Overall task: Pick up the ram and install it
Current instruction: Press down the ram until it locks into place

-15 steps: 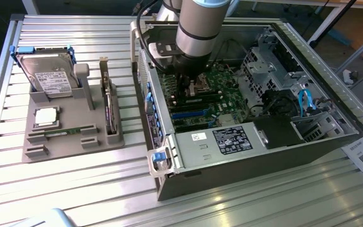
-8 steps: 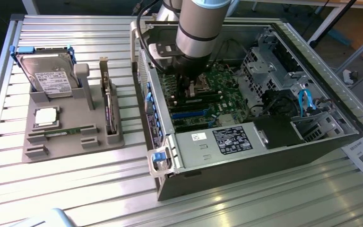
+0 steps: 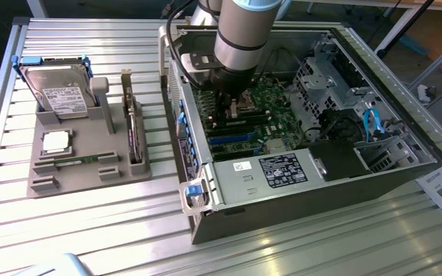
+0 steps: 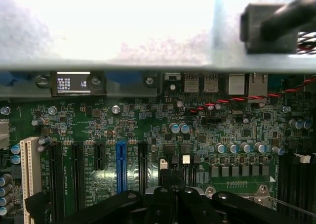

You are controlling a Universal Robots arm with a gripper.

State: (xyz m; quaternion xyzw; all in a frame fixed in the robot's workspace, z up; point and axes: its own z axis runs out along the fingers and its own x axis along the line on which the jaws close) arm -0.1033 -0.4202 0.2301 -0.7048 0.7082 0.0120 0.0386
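My arm [image 3: 240,34] drops almost straight down from the twelve o'clock edge of the exterior view, its grey wrist section ringed with dark bands and a black cable running alongside. Below it, the dark gripper [image 3: 229,109] points downward, low and close over the surface beneath. On my wrist camera, the gripper's black housing [image 4: 173,204] bulks up at six o'clock, its linkages spreading toward five and seven.
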